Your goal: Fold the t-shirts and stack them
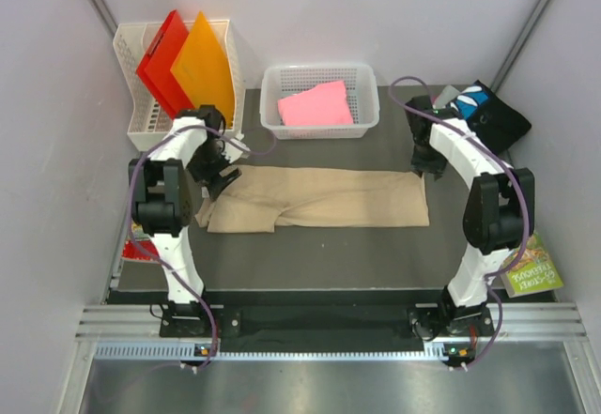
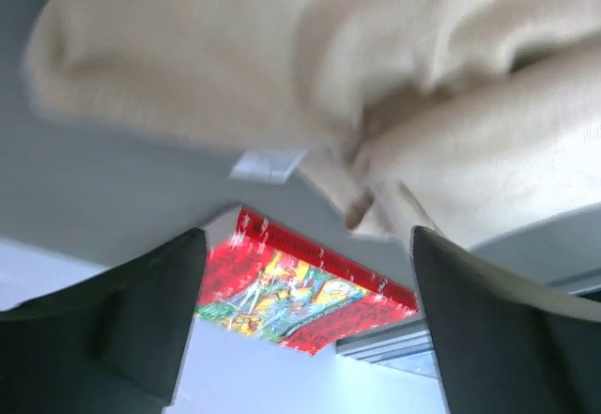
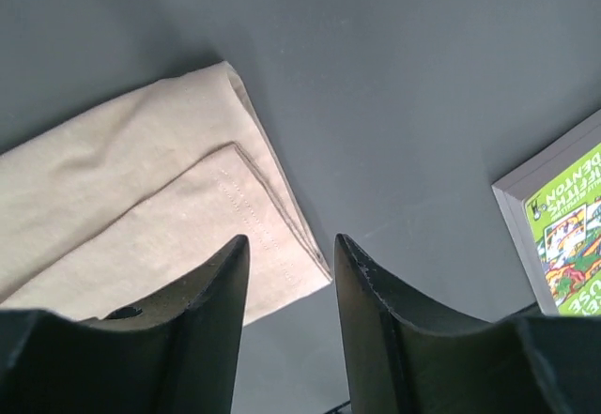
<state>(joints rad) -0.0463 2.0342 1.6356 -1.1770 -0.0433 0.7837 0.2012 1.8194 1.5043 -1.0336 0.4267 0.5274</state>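
Observation:
A tan t-shirt (image 1: 319, 198) lies folded into a long strip across the dark mat. My left gripper (image 1: 221, 177) hovers at its bunched left end. In the left wrist view that gripper (image 2: 308, 245) is open wide, the tan cloth (image 2: 282, 48) just beyond its tips and nothing between them. My right gripper (image 1: 424, 165) is at the strip's far right corner. Its jaws (image 3: 291, 240) stand open and empty, with the hemmed corner (image 3: 188, 207) of the shirt just beyond them. A folded pink t-shirt (image 1: 316, 106) lies in a basket. A black printed t-shirt (image 1: 484, 114) sits at the back right.
A white mesh basket (image 1: 366, 85) holds the pink shirt. A taller basket (image 1: 131, 104) at the back left holds a red folder (image 1: 161, 57) and an orange folder (image 1: 205, 67). A green book (image 1: 532, 268) lies at the right edge, a red book (image 2: 300, 292) at the left edge. Grey walls enclose the table.

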